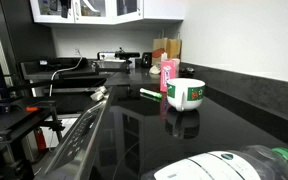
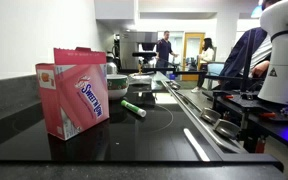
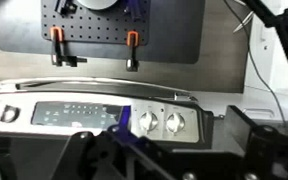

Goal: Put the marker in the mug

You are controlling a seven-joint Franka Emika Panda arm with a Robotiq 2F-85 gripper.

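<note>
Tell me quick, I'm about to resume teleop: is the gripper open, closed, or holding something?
Gripper: open and empty in the wrist view; the thin green marker lies on the black countertop.

Kitchen, black cooktop (image 1: 134, 125), wall cabinets (image 1: 84, 9), stove knobs (image 3: 149, 122)

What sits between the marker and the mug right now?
Nothing; in an exterior view only bare black surface separates the marker from the mug.

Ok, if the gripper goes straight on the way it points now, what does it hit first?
Probably the stove's control panel, near its two knobs: the wrist view puts the gripper aimed there. Depth is unclear. Neither marker nor mug lies ahead.
</note>
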